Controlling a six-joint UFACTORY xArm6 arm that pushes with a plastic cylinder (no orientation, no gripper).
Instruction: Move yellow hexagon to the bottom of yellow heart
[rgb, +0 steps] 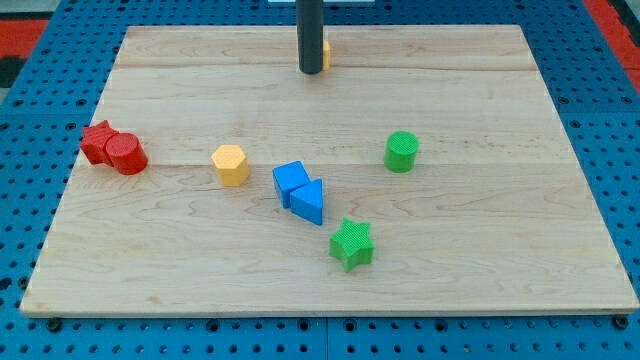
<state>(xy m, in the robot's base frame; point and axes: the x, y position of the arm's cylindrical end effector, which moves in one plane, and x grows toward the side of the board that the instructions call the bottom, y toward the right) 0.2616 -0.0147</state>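
Yellow hexagon (230, 164): you find it left of the board's centre, standing free on the wooden board (480, 260), with the red pair well apart to its left and the blue pair near on its right. Yellow heart (326, 54): you see only a sliver of it at the view's top, hidden mostly behind the rod. My tip (311, 72): a plain rod end with no jaws to open or close; it rests at the view's top, just beside the heart and well apart from the hexagon. Red star (97, 140) and red cylinder (128, 155): touching, at the left edge. Blue cube (290, 181) and blue triangle (309, 201): touching, near centre. Green cylinder (401, 151): right of centre. Green star (352, 244): below the blue pair.
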